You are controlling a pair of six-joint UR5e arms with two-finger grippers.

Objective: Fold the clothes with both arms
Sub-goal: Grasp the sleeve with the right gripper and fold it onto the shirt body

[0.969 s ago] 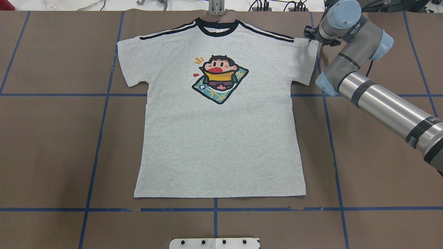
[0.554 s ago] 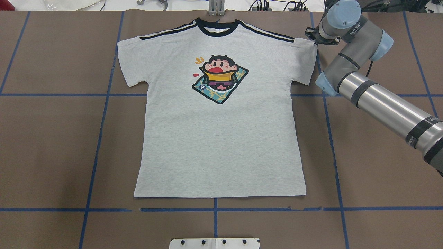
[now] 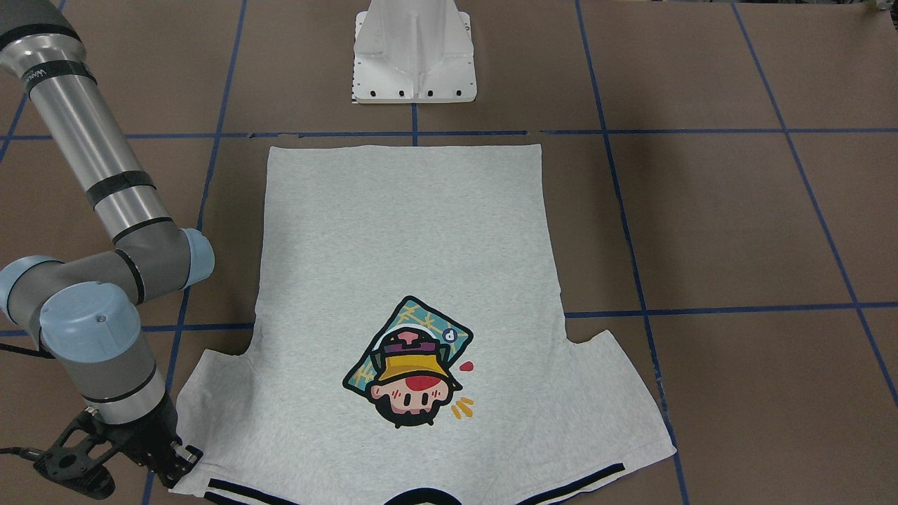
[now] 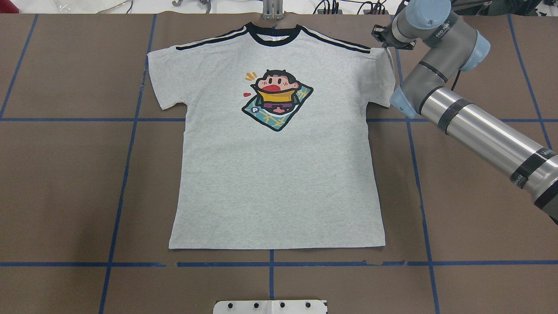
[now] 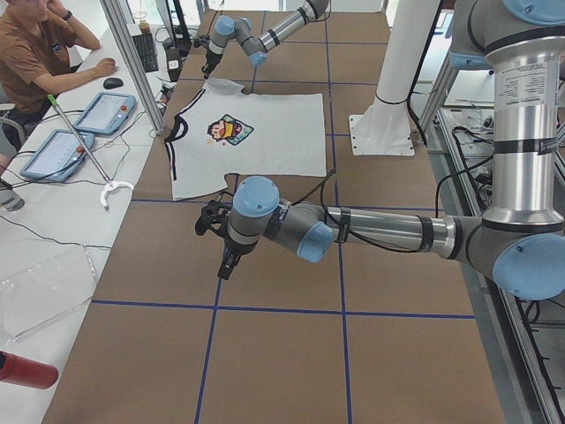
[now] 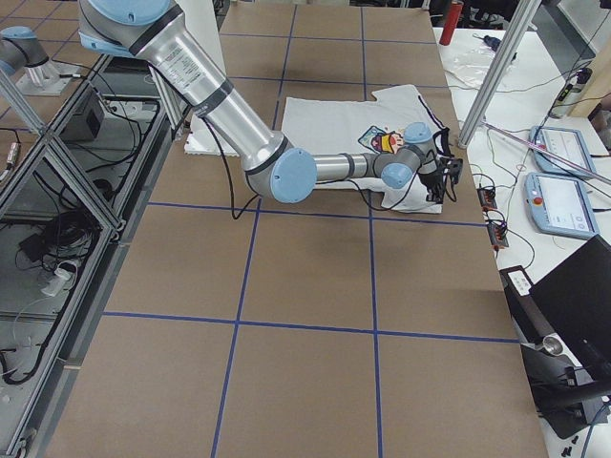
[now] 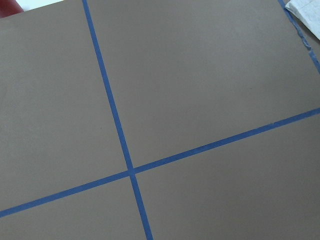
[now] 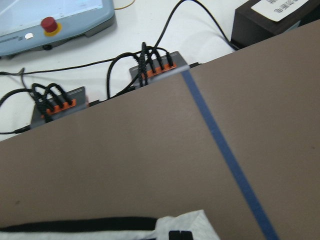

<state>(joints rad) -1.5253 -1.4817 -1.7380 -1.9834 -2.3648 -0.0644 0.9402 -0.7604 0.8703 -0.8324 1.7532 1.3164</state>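
Observation:
The grey T-shirt (image 4: pixel 279 174) lies flat, print up, collar at the far edge; it also shows in the front view (image 3: pixel 407 231). My right gripper (image 4: pixel 386 47) is at the far corner of the shirt's right-hand sleeve and looks shut on that corner (image 3: pixel 184 459), which is drawn slightly inward. The right wrist view shows the sleeve corner (image 8: pixel 185 225) at its bottom edge. My left gripper (image 5: pixel 223 268) shows only in the left side view, high over bare table off the shirt's other side; I cannot tell whether it is open or shut.
The white pedestal base (image 3: pixel 414 56) stands at the near table edge. Blue tape lines (image 4: pixel 270 264) grid the brown table. Cable boxes (image 8: pixel 155 67) and a control tablet (image 8: pixel 50 20) lie just beyond the far edge. An operator (image 5: pixel 35 53) sits there.
My right gripper has moved left and slightly toward the far edge, and the sleeve's outer edge has shifted inward with it. The rest of the shirt has not moved.

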